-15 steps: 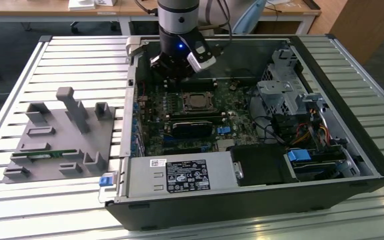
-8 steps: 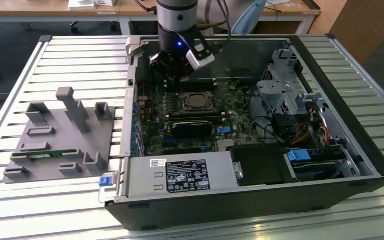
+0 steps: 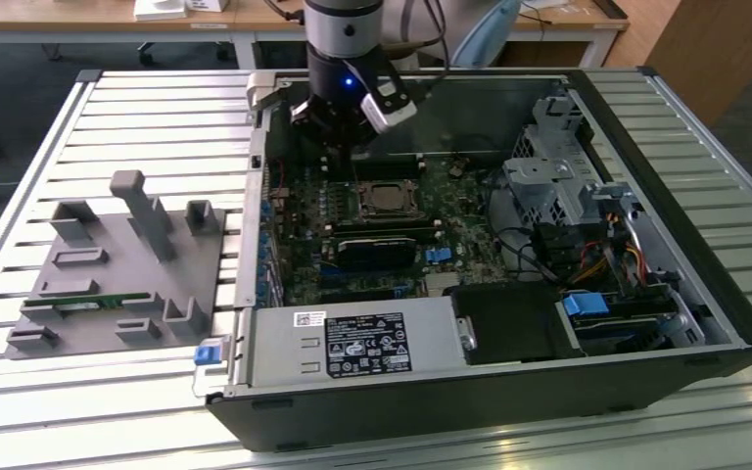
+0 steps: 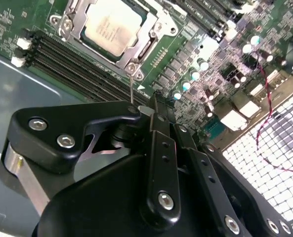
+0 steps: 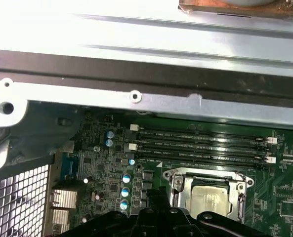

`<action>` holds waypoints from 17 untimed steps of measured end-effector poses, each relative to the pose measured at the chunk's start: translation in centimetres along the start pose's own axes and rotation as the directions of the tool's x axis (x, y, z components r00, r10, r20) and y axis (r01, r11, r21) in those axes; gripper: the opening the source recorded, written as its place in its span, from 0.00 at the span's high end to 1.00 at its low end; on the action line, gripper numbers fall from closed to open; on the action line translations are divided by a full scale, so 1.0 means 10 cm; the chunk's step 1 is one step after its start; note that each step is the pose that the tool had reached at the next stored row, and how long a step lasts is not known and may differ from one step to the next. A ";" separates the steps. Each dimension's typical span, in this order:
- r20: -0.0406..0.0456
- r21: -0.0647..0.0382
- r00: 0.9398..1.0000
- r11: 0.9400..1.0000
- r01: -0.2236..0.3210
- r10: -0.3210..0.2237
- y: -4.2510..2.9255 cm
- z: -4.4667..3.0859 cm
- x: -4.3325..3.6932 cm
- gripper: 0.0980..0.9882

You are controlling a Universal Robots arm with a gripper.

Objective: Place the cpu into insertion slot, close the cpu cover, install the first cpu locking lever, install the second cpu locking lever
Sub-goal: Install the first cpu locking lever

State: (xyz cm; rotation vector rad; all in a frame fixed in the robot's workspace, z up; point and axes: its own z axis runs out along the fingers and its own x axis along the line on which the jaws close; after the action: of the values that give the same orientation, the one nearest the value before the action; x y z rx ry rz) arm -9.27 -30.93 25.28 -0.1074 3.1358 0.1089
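Jaws: look shut or nearly so in the second wrist view, fingertips meet at a point w/ nothing between them. Gripper (image 4: 145,109) holds nothing, hangs over the board just beside the socket.

Chip (image 4: 111,24) already sits in the slot (image 5: 209,197), silver top showing through the window of the cover (image 4: 136,54). Cover lies flat over it, so looks closed; its corner tab sits closest to the fingertips. A thin wire-like rod rises from that corner toward the gripper, could be a locking lever, can't tell for sure. My read: chip + cover steps done, gripper is parked at the corner to work the lever there.

Memory slots (image 5: 200,145) run alongside the socket, empty.

Exterior view: arm (image 3: 344,59) reaches down into an open PC case (image 3: 689,294) lying on its side, green board (image 3: 350,225) facing up. Case sits on a slatted metal table (image 3: 36,147). Grey fixture block (image 3: 115,274) w/ pegs and pockets sits at the exterior view's left, right beside the case. Desks behind, dark floor.
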 end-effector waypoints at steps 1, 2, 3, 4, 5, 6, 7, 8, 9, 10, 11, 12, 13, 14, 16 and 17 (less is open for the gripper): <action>0.000 0.000 1.000 1.000 -0.001 0.001 0.011 -0.001 0.003 0.99; 0.000 0.000 1.000 1.000 -0.002 0.002 0.019 -0.006 0.007 0.99; 0.000 0.000 1.000 1.000 -0.002 0.002 0.026 -0.011 0.009 0.99; 0.000 0.000 1.000 1.000 -0.002 0.002 0.031 -0.014 0.011 0.99; 0.000 0.000 1.000 1.000 -0.002 0.002 0.037 -0.015 0.011 0.99; 0.000 0.000 1.000 1.000 -0.003 0.003 0.045 -0.015 0.010 0.99; 0.000 0.000 1.000 1.000 -0.003 0.003 0.057 -0.014 0.010 0.99; 0.000 0.000 1.000 1.000 -0.005 0.005 0.071 -0.013 0.009 0.99; 0.001 0.000 1.000 1.000 -0.007 0.007 0.080 -0.013 0.008 0.99; 0.001 0.000 1.000 1.000 -0.008 0.008 0.086 -0.013 0.008 0.99; 0.001 0.000 1.000 1.000 -0.008 0.008 0.088 -0.013 0.008 0.99; 0.001 0.000 1.000 1.000 -0.008 0.008 0.088 -0.012 0.008 0.99; 0.001 -0.001 1.000 1.000 -0.008 0.008 0.088 -0.012 0.005 0.99; 0.001 -0.001 1.000 1.000 -0.008 0.008 0.088 -0.012 -0.001 0.99; 0.001 -0.001 1.000 1.000 -0.008 0.008 0.087 -0.012 -0.024 0.99; 0.001 -0.001 1.000 1.000 -0.008 0.008 0.087 -0.012 -0.039 0.99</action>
State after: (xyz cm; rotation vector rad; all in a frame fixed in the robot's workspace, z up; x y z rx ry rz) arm -8.94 -30.05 25.46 -0.0944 3.1359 0.1105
